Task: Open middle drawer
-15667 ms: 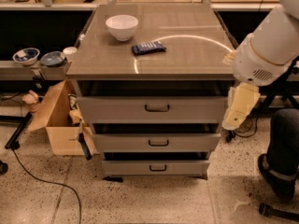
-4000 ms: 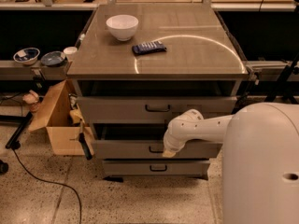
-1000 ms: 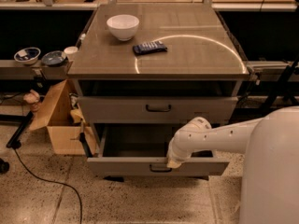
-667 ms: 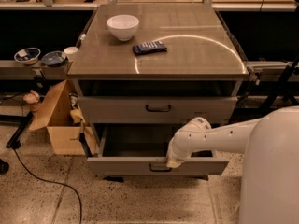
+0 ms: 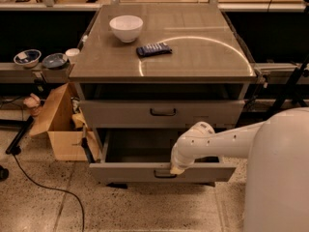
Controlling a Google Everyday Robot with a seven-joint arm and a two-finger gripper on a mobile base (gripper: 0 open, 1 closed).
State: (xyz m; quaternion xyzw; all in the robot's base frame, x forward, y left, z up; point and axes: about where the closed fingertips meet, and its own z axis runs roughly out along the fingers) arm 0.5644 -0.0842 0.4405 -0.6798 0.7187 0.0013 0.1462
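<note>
Camera view. Hauled the middle drawer (image 5: 120, 172) well out of the grey cabinet (image 5: 203, 57), against four seconds earlier, when shut beneath the top drawer (image 5: 120, 114). Kept the gripper (image 5: 176, 168) at the small dark bar handle (image 5: 164, 174), low at the front's centre; could not tell whether clamped or merely resting. Laid bare the drawer's dark inside. Hardly budged over the last second. Left the white bowl (image 5: 126, 28) and blue packet (image 5: 153, 49) untouched on top. Judged the opening all but done, with only letting go remaining.
</note>
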